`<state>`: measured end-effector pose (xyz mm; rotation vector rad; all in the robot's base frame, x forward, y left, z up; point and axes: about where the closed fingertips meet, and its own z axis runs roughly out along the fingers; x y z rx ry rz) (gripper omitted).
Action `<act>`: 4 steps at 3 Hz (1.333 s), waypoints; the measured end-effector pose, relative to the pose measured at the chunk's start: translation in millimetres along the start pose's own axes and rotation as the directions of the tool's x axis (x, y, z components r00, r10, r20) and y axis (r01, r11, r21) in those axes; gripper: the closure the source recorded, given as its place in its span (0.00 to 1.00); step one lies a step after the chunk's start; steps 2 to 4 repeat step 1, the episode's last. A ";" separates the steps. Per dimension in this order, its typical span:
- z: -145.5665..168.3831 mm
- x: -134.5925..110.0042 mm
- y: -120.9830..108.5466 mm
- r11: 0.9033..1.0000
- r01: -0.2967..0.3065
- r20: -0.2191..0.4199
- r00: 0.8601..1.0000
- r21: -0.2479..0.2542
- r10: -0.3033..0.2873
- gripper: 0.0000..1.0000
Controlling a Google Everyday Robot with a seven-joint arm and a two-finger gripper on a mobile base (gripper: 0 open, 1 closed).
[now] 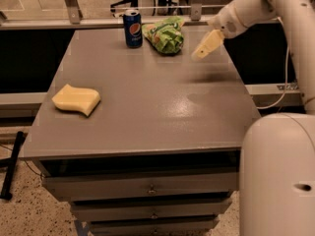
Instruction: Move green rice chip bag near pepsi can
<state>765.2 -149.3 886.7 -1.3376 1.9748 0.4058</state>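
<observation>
**Bag beside can at the table's far edge**

The bag [165, 35] is seen lying crumpled on the grey table [162, 112], near its far edge and just right of the can [132, 28]; whether the two touch cannot be told. The can is stood upright, its logo turned to the camera. The gripper [205, 45] is held above the table to the right of the bag, apart from it, tilted down and leftward, with a shadow cast on the top below it. Whether it is apart or together cannot be told. The white arm [246, 11] is extended in from the upper right. A yellow sponge [77, 99] is laid near the left edge, well apart from the rest.
</observation>
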 end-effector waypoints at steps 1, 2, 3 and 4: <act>-7.7 2.3 0.6 1.000 -0.013 0.027 1.000 -0.007 0.014 0.00; -7.7 2.3 0.6 1.000 -0.013 0.027 1.000 -0.007 0.014 0.00; -7.7 2.3 0.6 1.000 -0.013 0.027 1.000 -0.007 0.014 0.00; -7.7 2.3 0.6 1.000 -0.013 0.027 1.000 -0.007 0.014 0.00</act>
